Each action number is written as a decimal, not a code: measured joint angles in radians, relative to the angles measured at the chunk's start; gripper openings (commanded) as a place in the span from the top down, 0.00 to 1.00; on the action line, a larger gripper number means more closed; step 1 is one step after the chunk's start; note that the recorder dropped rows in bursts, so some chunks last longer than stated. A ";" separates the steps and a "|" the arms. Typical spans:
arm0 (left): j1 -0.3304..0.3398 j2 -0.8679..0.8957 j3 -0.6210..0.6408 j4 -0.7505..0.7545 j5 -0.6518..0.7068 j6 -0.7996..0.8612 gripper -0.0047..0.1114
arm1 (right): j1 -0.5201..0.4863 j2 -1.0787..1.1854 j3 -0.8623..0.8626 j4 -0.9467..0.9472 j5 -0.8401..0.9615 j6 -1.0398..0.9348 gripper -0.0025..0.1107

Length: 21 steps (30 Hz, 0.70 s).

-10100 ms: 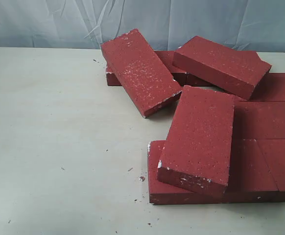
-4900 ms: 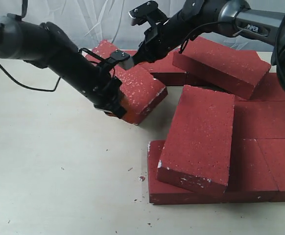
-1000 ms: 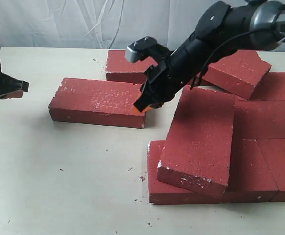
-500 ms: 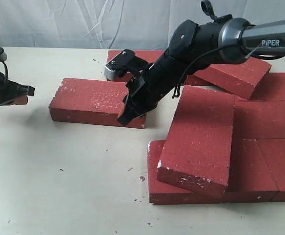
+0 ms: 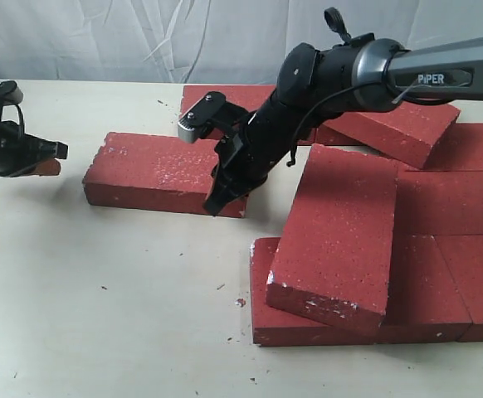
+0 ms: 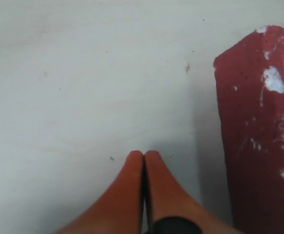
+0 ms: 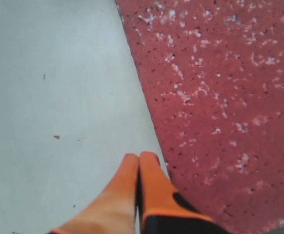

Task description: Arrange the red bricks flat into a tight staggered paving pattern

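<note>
A: Where is the lone dark-red rough paving brick (image 5: 163,170)?
B: Laid flat, centre-left of frame, apart from the brick pile (image 5: 465,149) at right. The right gripper (image 5: 218,201) is set at its near right corner. The orange fingers (image 7: 152,185) are pressed together and nothing is held, so a push rather than a grasp is judged likely.
A: And the left gripper (image 5: 51,156)?
B: Far left edge, likewise pinched together and empty, kept clear of the brick's end.
A: Anything else?
B: Another red brick (image 5: 337,236) is leaned tilted over flat red bricks (image 5: 457,274), lower right. Pale matte tabletop (image 5: 100,315), grit-specked; wrinkled grey-blue cloth backdrop (image 5: 84,37) along the top.
</note>
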 measured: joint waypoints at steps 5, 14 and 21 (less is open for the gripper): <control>-0.044 0.009 -0.007 -0.022 0.004 0.034 0.96 | 0.000 0.043 -0.020 -0.010 0.002 0.004 0.99; -0.108 0.051 -0.035 -0.037 0.012 0.069 0.96 | 0.001 0.064 -0.024 -0.179 -0.110 0.123 0.99; -0.108 0.051 -0.053 -0.092 0.047 0.115 0.96 | 0.001 0.060 -0.024 -0.274 -0.114 0.227 0.99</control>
